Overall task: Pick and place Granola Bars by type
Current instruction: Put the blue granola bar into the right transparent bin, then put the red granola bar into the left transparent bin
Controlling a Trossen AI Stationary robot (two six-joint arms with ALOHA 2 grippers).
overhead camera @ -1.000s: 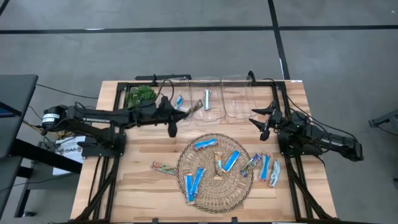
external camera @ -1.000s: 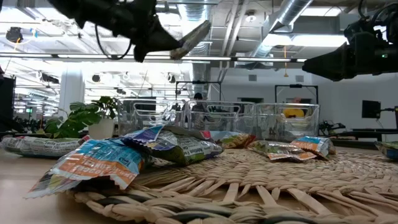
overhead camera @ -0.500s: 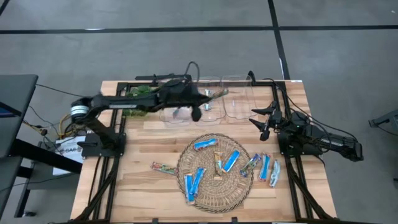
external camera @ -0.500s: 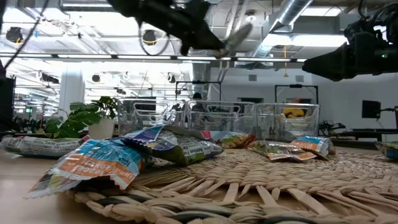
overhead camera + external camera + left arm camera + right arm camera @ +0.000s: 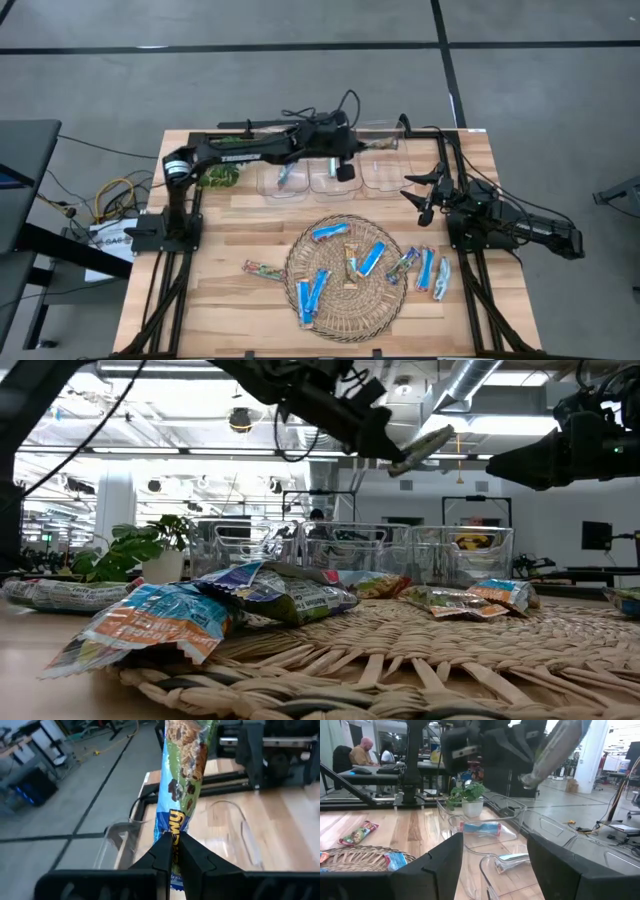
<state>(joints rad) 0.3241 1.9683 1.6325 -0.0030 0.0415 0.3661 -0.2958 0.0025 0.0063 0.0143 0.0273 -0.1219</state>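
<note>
Little can be read. On the green-and-blue wrapped granola bar (image 5: 182, 785), a few yellow letters are seen, partly hidden by the clamping left gripper (image 5: 173, 851); no word can be made out.

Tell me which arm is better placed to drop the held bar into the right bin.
Left. The left gripper is shut on the bar above the right bin. The right gripper is open and empty beside the bins.

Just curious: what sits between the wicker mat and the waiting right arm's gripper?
In the high view, bare wooden table lies between the mat and the right gripper.
</note>
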